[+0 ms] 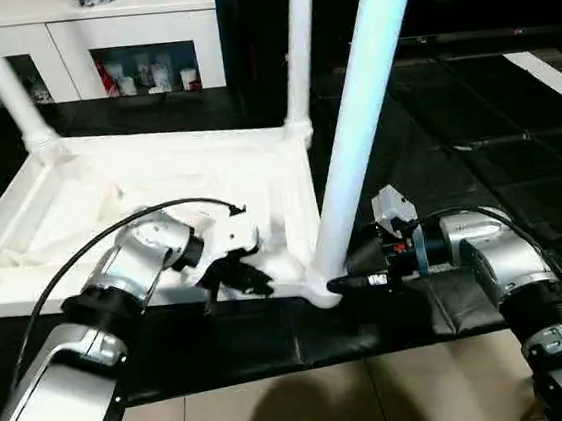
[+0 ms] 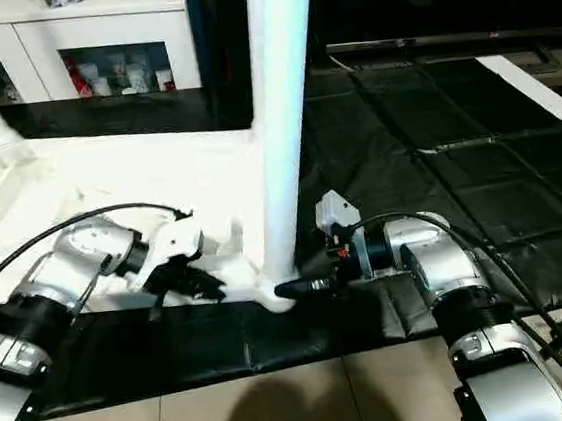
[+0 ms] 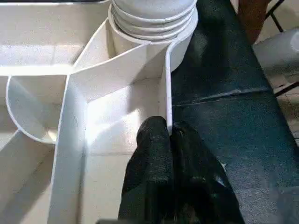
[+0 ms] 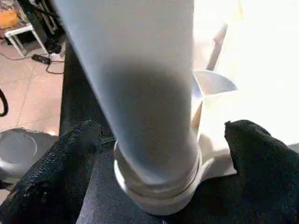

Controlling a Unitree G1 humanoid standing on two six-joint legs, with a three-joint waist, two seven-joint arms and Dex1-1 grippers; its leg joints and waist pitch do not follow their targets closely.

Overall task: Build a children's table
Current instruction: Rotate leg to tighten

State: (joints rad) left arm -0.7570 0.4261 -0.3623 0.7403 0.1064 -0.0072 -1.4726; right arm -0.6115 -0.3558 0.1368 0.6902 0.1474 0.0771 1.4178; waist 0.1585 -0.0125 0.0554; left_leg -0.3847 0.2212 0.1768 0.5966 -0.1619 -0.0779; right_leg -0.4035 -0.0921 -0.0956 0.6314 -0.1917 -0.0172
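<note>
On the black-covered work table (image 1: 394,329) in front of you, the children's table (image 1: 156,173) lay upside down with its ribbed underside up and three legs standing, the white glass-door cabinet (image 1: 133,45) behind it. Your left gripper (image 3: 170,140) had its black fingers pinched together on the thin near wall of the frame, just short of the corner socket. Your right gripper (image 4: 154,154) stood wide apart, one finger either side of the near corner leg (image 1: 358,132) low at its base, not clamped on it.

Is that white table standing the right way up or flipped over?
Flipped over. The children's table lies on its top on the black-covered work table, ribbed underside facing up, and its legs point upward.
</note>
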